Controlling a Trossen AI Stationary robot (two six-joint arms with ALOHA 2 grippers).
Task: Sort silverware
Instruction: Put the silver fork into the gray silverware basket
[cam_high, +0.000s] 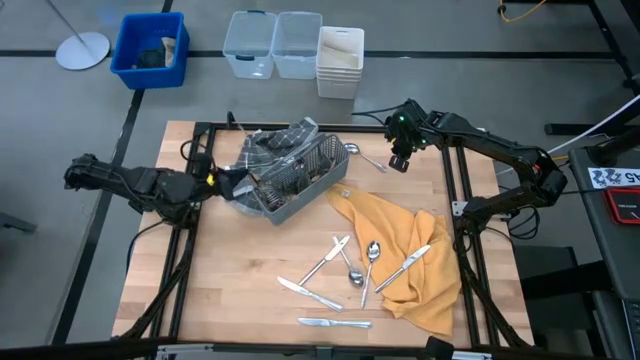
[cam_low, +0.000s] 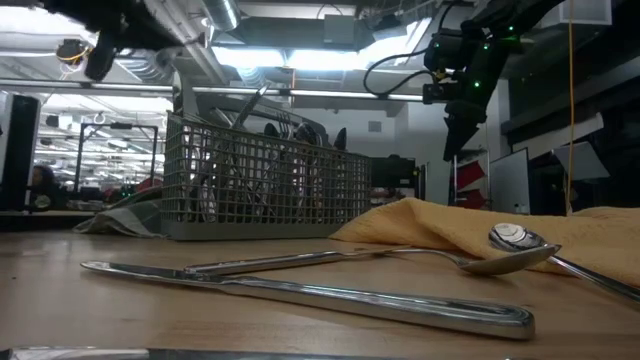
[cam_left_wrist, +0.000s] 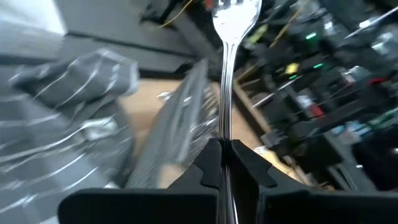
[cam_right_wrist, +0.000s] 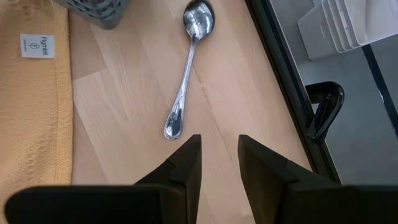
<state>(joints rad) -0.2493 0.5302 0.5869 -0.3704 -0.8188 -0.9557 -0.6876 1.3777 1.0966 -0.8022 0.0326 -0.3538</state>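
Note:
My left gripper (cam_left_wrist: 225, 163) is shut on a shiny fork (cam_left_wrist: 227, 74). It hovers at the left end of the grey wire-mesh caddy (cam_high: 295, 178), which holds more silverware. My right gripper (cam_right_wrist: 219, 155) hangs open above the table's far right part. A lone spoon (cam_right_wrist: 189, 68) lies flat on the wood just beyond its fingertips. Knives (cam_high: 335, 322), spoons (cam_high: 370, 262) and other pieces lie loose near the table's front. One knife (cam_high: 405, 268) rests on the yellow cloth (cam_high: 410, 250). My left gripper pinches the fork's handle (cam_left_wrist: 224, 134) between its two fingers (cam_left_wrist: 245, 165). The fork runs straight on along the fingers, with its tines (cam_left_wrist: 235, 12) farthest from the gripper. The fingers come nearly level from the table's left side. The fork is lifted clear.
The caddy stands beside a dark striped cloth (cam_high: 262, 150). Black frame rails (cam_high: 465, 200) run along the table's sides. Beyond the far edge stand a blue bin (cam_high: 150, 48) and clear and white tubs (cam_high: 275, 42). Bare wood lies at the near left (cam_high: 230, 290).

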